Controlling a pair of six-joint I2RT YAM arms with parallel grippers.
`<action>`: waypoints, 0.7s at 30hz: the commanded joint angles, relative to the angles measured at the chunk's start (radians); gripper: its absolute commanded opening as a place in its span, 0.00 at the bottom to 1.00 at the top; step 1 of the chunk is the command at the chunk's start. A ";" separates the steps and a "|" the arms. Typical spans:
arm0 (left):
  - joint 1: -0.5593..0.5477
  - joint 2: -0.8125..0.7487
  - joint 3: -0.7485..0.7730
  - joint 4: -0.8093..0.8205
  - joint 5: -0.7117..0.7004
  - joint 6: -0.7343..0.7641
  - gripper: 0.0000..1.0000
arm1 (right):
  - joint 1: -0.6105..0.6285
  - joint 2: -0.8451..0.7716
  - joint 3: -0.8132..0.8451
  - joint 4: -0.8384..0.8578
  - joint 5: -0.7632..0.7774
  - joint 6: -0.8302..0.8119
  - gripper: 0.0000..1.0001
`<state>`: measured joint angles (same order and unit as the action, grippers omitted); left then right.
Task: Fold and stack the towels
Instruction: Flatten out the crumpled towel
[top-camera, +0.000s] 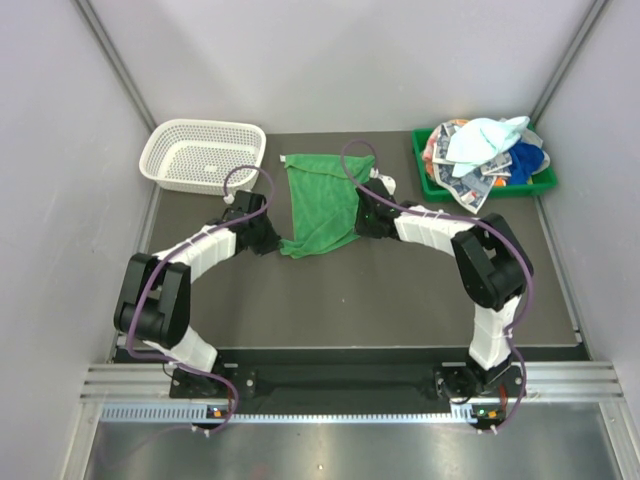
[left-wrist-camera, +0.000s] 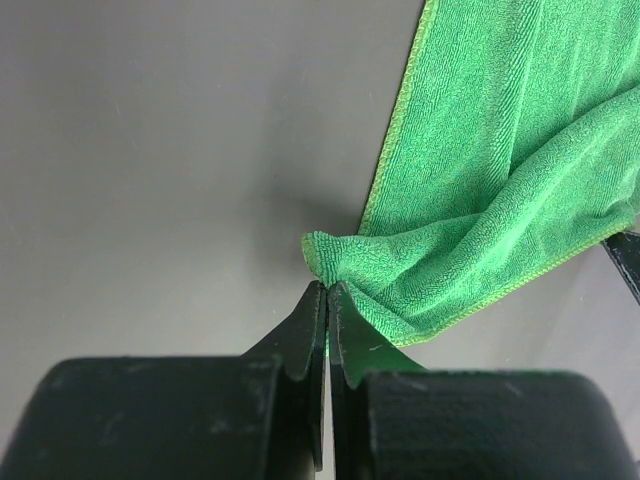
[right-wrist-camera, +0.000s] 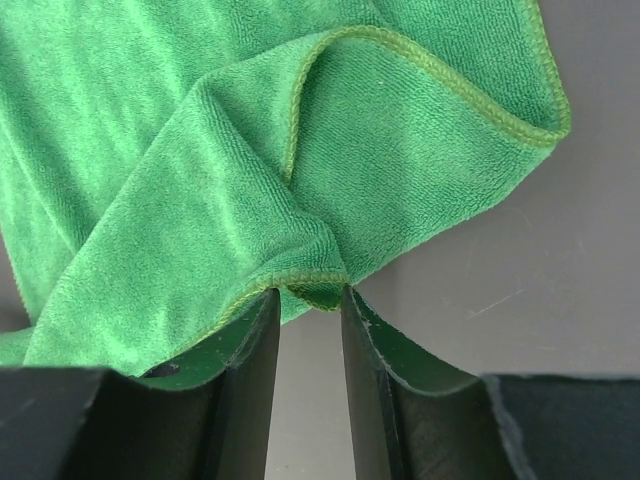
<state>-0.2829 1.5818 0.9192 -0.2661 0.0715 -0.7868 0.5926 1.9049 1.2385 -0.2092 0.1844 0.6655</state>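
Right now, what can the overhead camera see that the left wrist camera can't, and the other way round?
Only overhead: the white mesh basket, the green tray heaped with other towels, and the whole outline of the green towel. Only the left wrist: the left tool pinched shut on that towel's corner, plus its stitched hem up close. Both show the green towel lying on the dark table.

Bright green towel (top-camera: 318, 200) lying rumpled at centre — near edge bunched, other towels (top-camera: 487, 148) heaped in tray (top-camera: 437, 188) — far right.
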 joint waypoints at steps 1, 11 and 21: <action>0.007 0.007 0.033 0.025 0.008 -0.002 0.00 | -0.007 0.000 0.030 0.002 0.041 -0.006 0.31; 0.005 0.012 0.032 0.030 0.005 -0.003 0.00 | -0.005 -0.023 -0.001 0.005 0.081 -0.023 0.31; 0.005 0.010 0.033 0.025 0.002 -0.003 0.00 | -0.005 -0.001 -0.007 0.024 0.063 -0.014 0.28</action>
<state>-0.2829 1.5867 0.9199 -0.2661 0.0715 -0.7868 0.5922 1.9049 1.2377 -0.2092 0.2317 0.6548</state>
